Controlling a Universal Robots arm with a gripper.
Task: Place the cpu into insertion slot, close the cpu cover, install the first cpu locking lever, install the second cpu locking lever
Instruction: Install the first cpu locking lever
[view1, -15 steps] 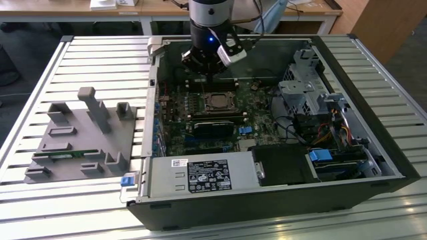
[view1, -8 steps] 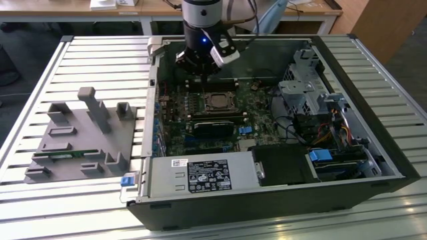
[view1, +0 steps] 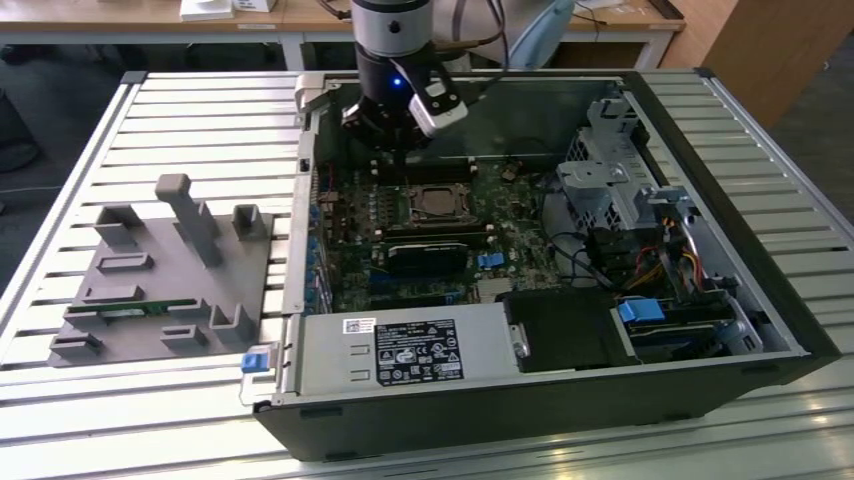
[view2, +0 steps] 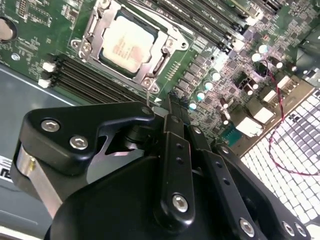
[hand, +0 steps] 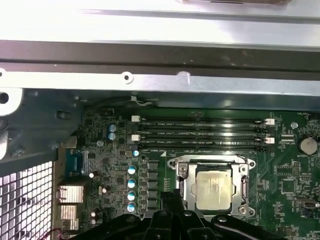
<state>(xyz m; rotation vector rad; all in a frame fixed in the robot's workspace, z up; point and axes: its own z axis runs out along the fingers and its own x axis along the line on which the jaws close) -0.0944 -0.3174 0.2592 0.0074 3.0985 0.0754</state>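
While cpu (hand: 214, 189) sits in insertion slot (hand: 212, 162) | tool (view2: 174, 102) just beside, closed together, empty

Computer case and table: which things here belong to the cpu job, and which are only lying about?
Job: cpu, cpu cover, end effector.
Only lying about: grey fixture block, power supply, drive cage.

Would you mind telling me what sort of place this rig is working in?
Most likely a robotics lab or workshop: an open computer case lies on a slatted metal table, a grey fixture block sits beside it, and wooden office desks stand behind the robot arm.
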